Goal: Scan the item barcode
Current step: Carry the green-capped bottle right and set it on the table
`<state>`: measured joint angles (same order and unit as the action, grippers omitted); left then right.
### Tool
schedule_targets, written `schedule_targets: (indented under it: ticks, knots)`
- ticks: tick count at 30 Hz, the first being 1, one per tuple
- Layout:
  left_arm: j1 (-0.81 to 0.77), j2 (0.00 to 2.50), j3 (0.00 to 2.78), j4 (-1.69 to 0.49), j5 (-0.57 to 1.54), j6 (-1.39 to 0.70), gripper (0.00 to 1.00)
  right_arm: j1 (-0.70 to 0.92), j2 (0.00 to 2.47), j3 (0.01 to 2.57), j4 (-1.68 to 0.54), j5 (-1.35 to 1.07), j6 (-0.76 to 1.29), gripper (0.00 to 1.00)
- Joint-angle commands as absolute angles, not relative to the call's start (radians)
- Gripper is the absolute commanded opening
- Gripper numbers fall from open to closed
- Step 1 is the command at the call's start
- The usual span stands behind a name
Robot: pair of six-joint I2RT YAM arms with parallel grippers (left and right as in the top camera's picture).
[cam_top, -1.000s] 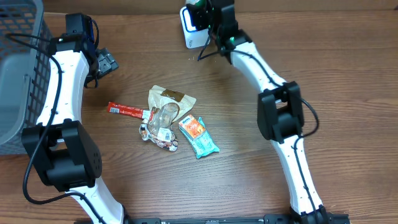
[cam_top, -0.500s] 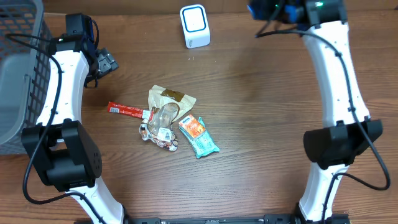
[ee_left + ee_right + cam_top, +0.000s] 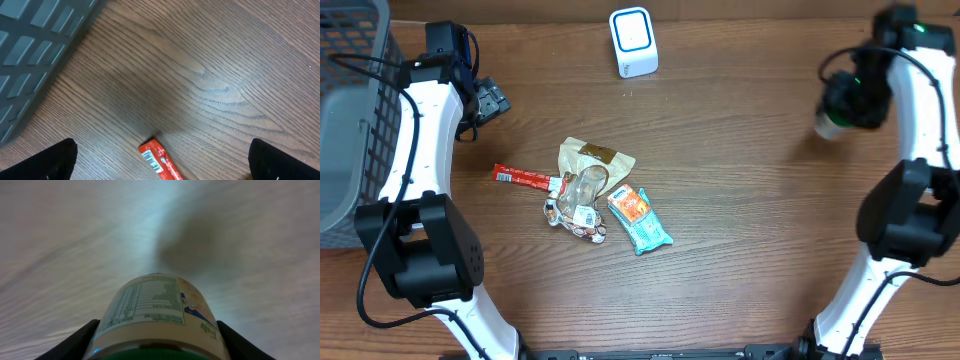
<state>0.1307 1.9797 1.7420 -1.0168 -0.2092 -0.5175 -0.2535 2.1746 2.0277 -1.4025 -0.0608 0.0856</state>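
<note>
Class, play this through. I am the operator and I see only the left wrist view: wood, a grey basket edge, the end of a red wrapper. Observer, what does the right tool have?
Observer: The right tool is closed on a small labelled bottle, out at the right side of the table.
Operator: Where is the scanner?
Observer: A white scanner stands at the far side, mid-table, well apart from the bottle.
Operator: What does my red wrapper belong to?
Observer: It is a long red stick whose other end reaches a pile of snack packets at the centre.
</note>
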Motion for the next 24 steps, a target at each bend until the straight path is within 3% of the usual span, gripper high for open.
schedule_targets:
  ticks: [1,7,15,17,20,24]
  knots:
    - [0.124,1.974,1.764,-1.016,-0.205,-0.524,1.0,-0.324,2.161,1.939,-1.376,-0.044,0.089,0.09]
    - [0.124,1.974,1.764,-1.016,-0.205,-0.524,1.0,-0.457,2.161,1.831,-1.3,-0.041,0.183,0.1]
    - [0.124,1.974,1.764,-1.016,-0.205,-0.524,1.0,-0.572,2.161,1.793,-1.266,-0.043,0.263,0.25]
    - [0.124,1.974,1.764,-1.016,-0.205,-0.524,1.0,-0.578,2.161,1.793,-1.264,-0.043,0.263,0.32]
    - [0.124,1.974,1.764,-1.016,-0.205,-0.524,1.0,-0.578,2.161,1.793,-1.261,-0.042,0.263,0.6]
    - [0.124,1.974,1.764,-1.016,-0.205,-0.524,1.0,-0.575,2.161,1.793,-1.26,-0.042,0.263,0.82]
